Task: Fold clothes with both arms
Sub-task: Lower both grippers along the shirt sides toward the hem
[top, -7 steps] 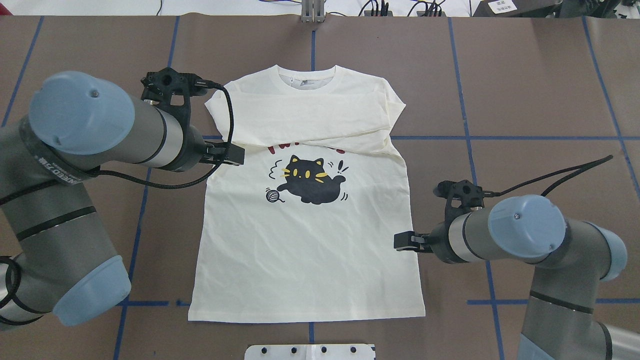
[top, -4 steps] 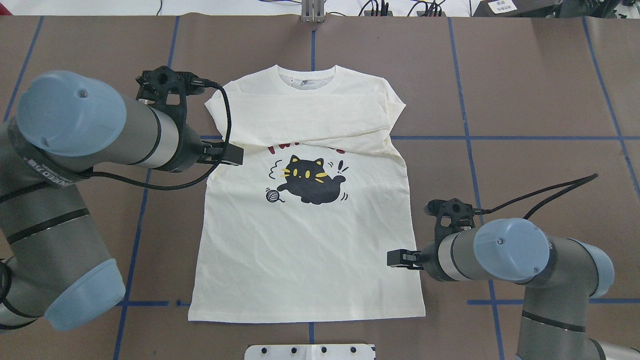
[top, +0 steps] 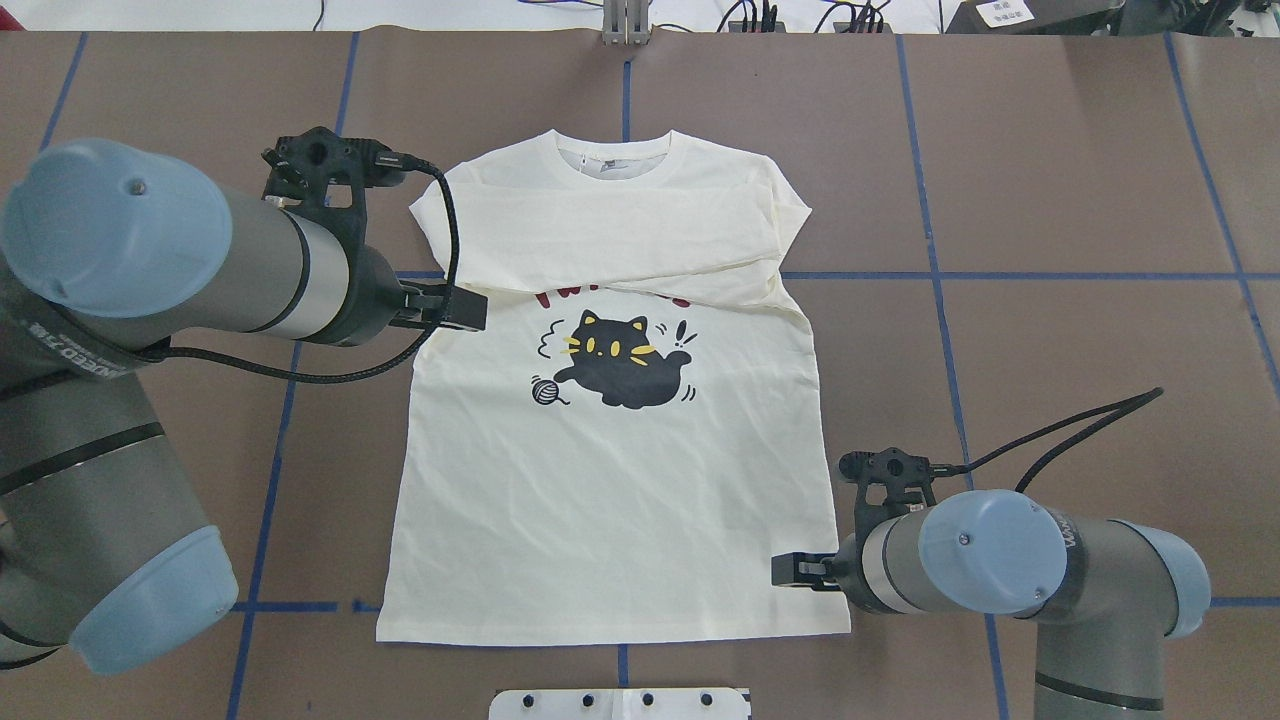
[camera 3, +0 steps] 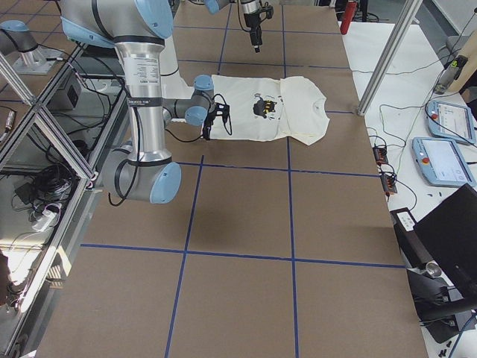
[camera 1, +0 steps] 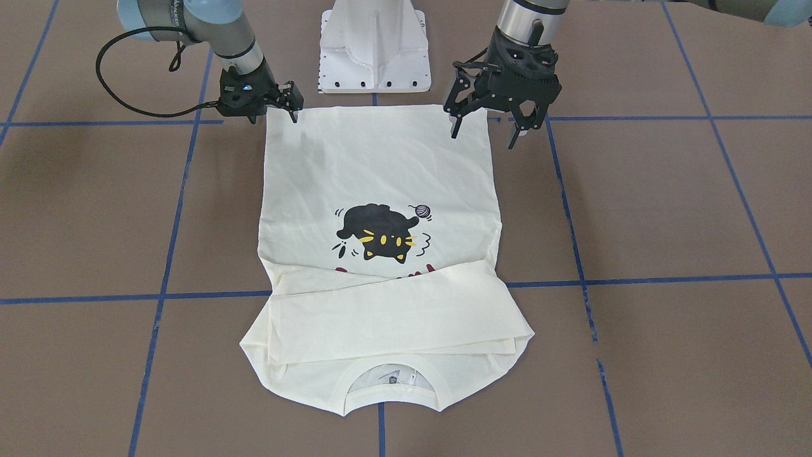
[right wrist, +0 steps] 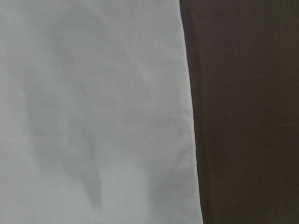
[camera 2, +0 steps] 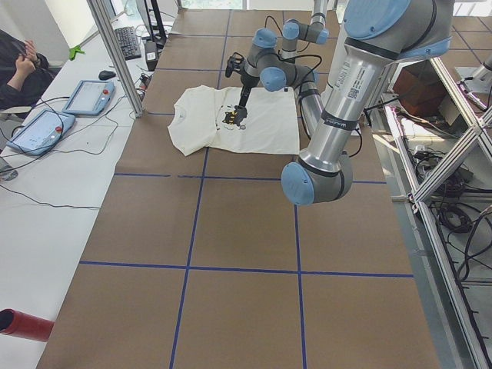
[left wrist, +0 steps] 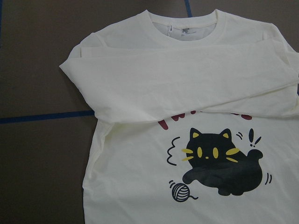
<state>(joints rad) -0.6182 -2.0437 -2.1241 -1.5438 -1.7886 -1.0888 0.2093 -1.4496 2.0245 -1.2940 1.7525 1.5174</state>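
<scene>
T-shirt (top: 610, 500) lay flat on the bench (top: 1050, 200), cat print (top: 620, 360) up, collar on the far side from the robot, hem (top: 610, 632) on the near side. Both sleeves (top: 600, 235) were already folded across the chest. Body not yet folded.

Left pincer (camera 1: 482, 134) was released, jaws wide, empty, and hung well above the shirt's left edge. It was over the upper part of that edge, near the armpit. Right pincer (camera 1: 288, 105) sat low at the right edge just by the hem corner. It was released; the wrist view showed only cloth edge and bench.

My read: setting up a hem-to-collar fold. To do it well:
- get the left down to the matching hem corner before anything lifts
- pinch both cloth layers, just inside the edge
- lift both corners together, same height, slight outward tension
- carry over without dragging the folded sleeves
</scene>
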